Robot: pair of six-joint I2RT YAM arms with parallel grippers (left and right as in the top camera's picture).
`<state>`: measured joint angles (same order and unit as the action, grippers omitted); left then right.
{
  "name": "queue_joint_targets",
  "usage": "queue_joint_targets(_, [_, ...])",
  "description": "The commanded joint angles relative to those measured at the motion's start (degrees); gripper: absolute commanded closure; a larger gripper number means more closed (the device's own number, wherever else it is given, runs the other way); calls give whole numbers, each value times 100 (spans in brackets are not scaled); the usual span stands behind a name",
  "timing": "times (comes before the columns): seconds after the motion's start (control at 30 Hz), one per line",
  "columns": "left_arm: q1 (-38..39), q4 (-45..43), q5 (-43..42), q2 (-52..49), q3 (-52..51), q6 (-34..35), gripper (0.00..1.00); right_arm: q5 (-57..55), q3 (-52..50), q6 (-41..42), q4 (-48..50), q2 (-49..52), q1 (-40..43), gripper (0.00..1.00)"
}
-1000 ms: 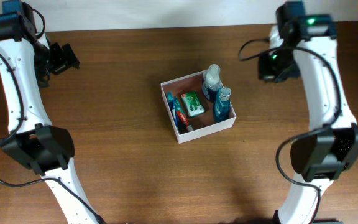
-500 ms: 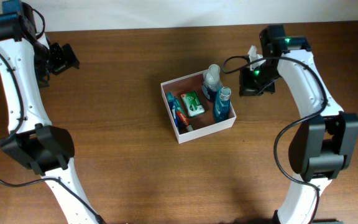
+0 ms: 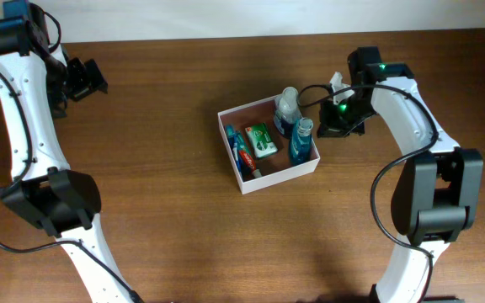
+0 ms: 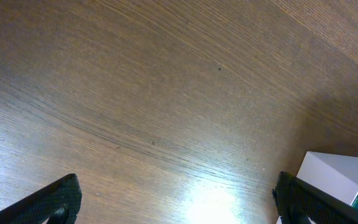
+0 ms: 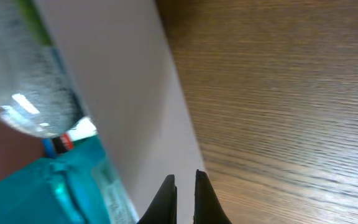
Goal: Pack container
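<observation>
Right gripper (image 5: 184,180) moved against container (image 3: 276,176) wall, clenched, left gripper (image 4: 178,190) spread, fingertips in view

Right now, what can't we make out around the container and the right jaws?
- Overhead: right jaws hidden under their own wrist; contact with the container wall unclear.
- Right wrist: jaws shut beside the white wall; bottles blurred, too close.
- Left wrist: only a container corner, rest cut off by the frame edge.
- Overhead: item labels too small.
</observation>
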<state>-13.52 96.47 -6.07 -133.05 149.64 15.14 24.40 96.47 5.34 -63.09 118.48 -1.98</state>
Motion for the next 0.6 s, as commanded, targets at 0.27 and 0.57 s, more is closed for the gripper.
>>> queue_joint_targets(0.27, [-15, 4, -59, 177, -31, -92, 1, 566, -205, -44, 2, 0, -26, 96])
queue_joint_targets(0.57, [-15, 4, -59, 177, -31, -92, 1, 691, -713, -46, 404, 0, -24, 96])
